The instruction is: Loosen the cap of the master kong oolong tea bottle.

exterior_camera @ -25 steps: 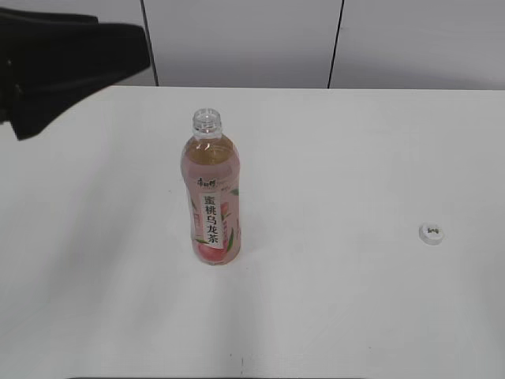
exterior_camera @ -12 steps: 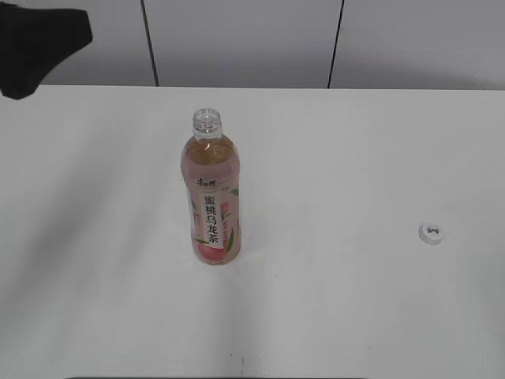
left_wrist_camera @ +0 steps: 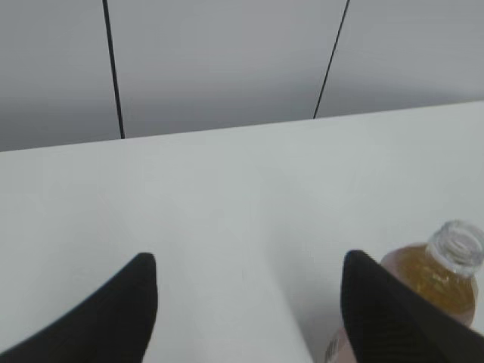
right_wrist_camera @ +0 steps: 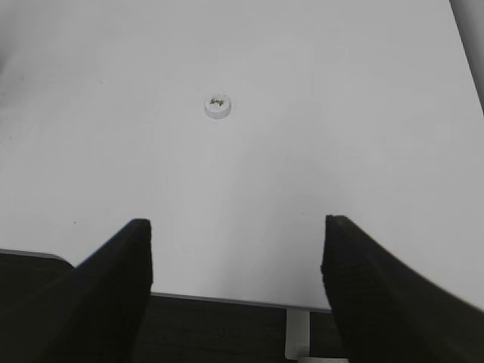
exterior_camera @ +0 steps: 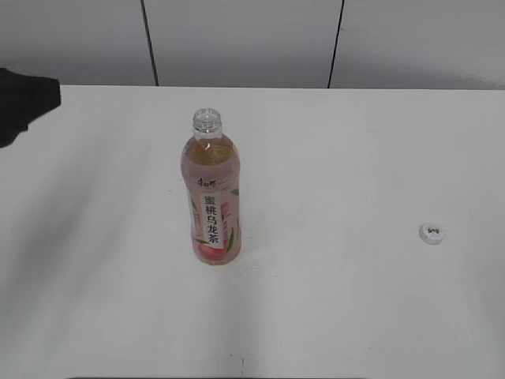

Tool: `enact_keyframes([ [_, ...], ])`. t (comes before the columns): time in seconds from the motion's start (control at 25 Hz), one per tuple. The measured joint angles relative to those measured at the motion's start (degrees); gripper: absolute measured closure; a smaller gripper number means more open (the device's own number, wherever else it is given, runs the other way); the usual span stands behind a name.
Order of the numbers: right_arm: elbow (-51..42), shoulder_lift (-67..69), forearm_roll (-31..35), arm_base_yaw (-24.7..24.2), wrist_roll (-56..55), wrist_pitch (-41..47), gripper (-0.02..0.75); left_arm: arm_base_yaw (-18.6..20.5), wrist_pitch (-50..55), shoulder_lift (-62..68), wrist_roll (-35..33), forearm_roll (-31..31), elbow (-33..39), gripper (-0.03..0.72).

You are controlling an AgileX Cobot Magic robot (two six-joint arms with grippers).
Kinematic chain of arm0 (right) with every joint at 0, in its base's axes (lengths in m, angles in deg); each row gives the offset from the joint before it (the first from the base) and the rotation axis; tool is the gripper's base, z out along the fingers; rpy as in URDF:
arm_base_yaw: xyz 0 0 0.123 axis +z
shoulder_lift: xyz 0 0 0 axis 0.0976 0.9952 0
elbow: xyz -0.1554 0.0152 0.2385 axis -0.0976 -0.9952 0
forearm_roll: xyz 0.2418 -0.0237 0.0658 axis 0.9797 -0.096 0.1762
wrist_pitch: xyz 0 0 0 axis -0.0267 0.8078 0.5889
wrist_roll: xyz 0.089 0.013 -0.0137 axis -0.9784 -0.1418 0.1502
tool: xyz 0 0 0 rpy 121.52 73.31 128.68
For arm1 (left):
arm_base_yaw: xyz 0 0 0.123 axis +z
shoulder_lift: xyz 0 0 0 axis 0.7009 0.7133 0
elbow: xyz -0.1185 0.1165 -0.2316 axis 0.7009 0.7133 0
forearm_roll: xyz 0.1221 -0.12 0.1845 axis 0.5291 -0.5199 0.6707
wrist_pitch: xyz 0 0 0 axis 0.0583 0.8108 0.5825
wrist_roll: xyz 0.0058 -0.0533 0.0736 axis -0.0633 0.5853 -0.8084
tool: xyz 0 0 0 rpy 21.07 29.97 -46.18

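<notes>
The master kong oolong tea bottle (exterior_camera: 211, 193) stands upright at the table's middle with its neck uncovered; its mouth (left_wrist_camera: 457, 246) also shows at the lower right of the left wrist view. The small white cap (exterior_camera: 432, 233) lies by itself on the table far to the right, top side up, and appears in the right wrist view as well (right_wrist_camera: 218, 106). My left gripper (left_wrist_camera: 248, 272) is open and empty, well left of the bottle. My right gripper (right_wrist_camera: 236, 242) is open and empty, hanging back over the table's near edge, apart from the cap.
The white table (exterior_camera: 331, 158) ends at a grey panelled wall (exterior_camera: 237, 39) behind. A dark part of the left arm (exterior_camera: 24, 99) shows at the exterior view's left edge. Below the table's near edge (right_wrist_camera: 227, 299) lies dark floor.
The left arm has drawn back leftward and lower, almost out of the exterior view. Bottle and cap have not moved.
</notes>
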Motion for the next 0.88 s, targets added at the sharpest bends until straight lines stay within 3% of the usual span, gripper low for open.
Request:
enact_keyframes([
  [0.28, 0.00, 0.00, 0.00, 0.00, 0.00, 0.00, 0.206, -10.15, 13.71, -4.33, -3.76, -4.01, 0.00, 0.222],
  [0.48, 0.00, 0.00, 0.00, 0.00, 0.00, 0.00, 0.206, -15.79, 20.31, -11.70, -10.11, -12.37, 0.02, 0.236],
  [0.72, 0.00, 0.00, 0.00, 0.00, 0.00, 0.00, 0.206, -17.68, 31.41, -18.13, -23.63, -27.06, 0.02, 0.241],
  [0.88, 0.00, 0.00, 0.00, 0.00, 0.00, 0.00, 0.206, -17.68, 37.76, -23.60, -28.26, -32.12, 0.02, 0.241],
])
